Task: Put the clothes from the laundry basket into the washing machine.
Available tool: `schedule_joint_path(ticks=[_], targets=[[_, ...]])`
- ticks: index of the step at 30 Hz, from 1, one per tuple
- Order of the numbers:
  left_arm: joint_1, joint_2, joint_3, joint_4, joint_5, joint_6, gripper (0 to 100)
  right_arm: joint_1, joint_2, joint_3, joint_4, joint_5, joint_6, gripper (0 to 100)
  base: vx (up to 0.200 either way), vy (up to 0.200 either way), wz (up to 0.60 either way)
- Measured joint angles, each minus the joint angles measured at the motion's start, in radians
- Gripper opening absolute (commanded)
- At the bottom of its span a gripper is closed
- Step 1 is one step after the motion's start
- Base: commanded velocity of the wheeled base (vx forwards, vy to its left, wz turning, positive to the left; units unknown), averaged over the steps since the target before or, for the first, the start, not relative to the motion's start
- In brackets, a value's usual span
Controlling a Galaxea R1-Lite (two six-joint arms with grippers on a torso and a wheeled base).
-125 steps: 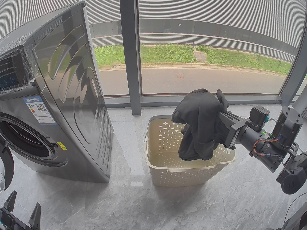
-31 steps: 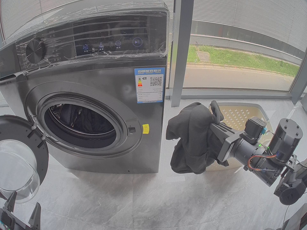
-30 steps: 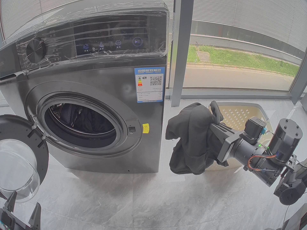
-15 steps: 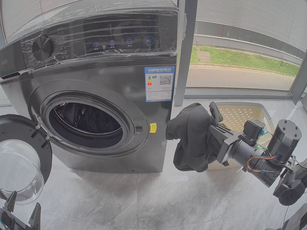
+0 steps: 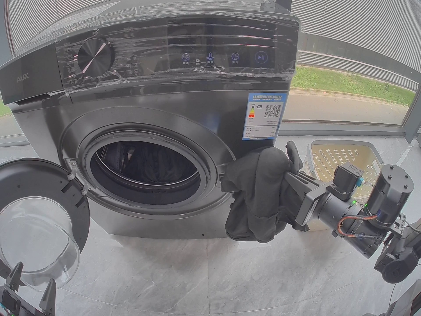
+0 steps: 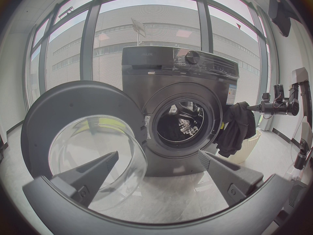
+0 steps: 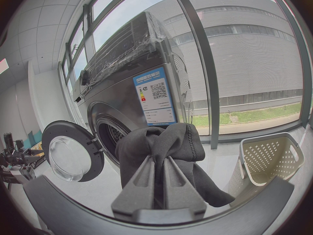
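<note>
Right gripper (image 7: 158, 160): jaws pinched tight on a fold of the dark garment (image 5: 256, 194), with only a narrow, cloth-filled gap between them. The cloth drapes over the gripper and hangs in a loose bundle, clear of the floor (image 5: 228, 277). It sits just beside the right rim of the washing machine (image 5: 166, 97), between the drum opening (image 5: 147, 170) and the laundry basket (image 5: 342, 142). The basket stands behind the arm and looks empty.

Left gripper (image 6: 157, 154): jaws wide apart, holding nothing, low near the open door (image 5: 39, 207).

Step in hand, as I judge it: carry the garment to the opening and feed it in. Dark cloth already lies in the drum.

Notes for doing it well:
- Swing leftward and lift slightly, so the hanging tail clears the lower lip of the opening instead of dragging on it.
- Push the gripper well past the rim before letting go; a release at the mouth risks the tail slumping back out.
- Watch for cloth snagging on the latch side of the rim.
- Keep clear of the door.
</note>
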Motion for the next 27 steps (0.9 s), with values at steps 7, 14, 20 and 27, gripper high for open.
schedule_joint_path(ticks=[7, 14, 20, 27], targets=[[0.000, 0.000, 0.000, 0.000, 0.000, 0.000, 100, 0.000, 0.000, 0.000, 0.000, -0.001, 0.000, 0, -0.200, 0.000, 0.00], [-0.001, 0.001, 0.000, 0.000, 0.001, -0.004, 100, 0.000, 0.000, 0.001, 0.000, -0.001, 0.001, 0, 0.000, 0.000, 0.00], [0.000, 0.001, 0.000, 0.000, 0.000, -0.003, 100, 0.000, 0.000, 0.001, 0.000, 0.000, 0.001, 0, 0.000, 0.000, 0.00], [-0.001, 0.001, 0.000, 0.001, 0.000, -0.002, 100, 0.000, 0.000, 0.001, 0.000, 0.000, 0.002, 0, -0.086, 0.000, 0.00]])
